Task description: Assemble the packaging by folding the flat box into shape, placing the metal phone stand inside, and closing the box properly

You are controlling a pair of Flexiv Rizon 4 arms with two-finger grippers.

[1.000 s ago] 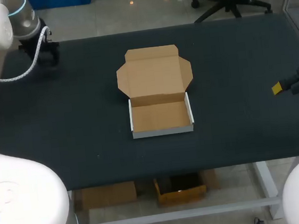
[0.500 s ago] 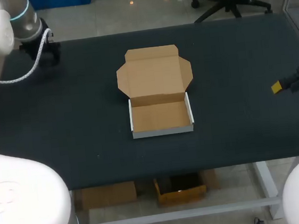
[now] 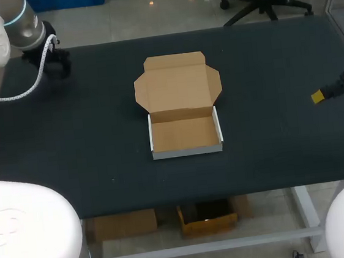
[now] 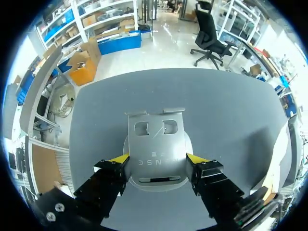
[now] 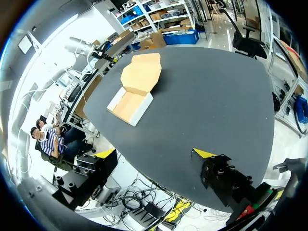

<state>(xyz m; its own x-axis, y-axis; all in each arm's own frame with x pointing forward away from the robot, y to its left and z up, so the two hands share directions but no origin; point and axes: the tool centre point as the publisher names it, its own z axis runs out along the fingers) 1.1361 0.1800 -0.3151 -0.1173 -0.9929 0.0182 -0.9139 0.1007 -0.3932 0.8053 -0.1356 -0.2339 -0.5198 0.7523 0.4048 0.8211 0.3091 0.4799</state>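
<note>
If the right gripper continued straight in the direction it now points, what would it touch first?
Probably the bare table: the right gripper, open and empty, points down at the dark top. The open box lies further on and to one side, seemingly off that line, though depth is unclear.

Matt brown cardboard box (image 3: 183,134) with white outer walls — smooth, dull-grey metal phone stand (image 4: 158,151) — dark matt felt-like table (image 3: 276,62).
</note>
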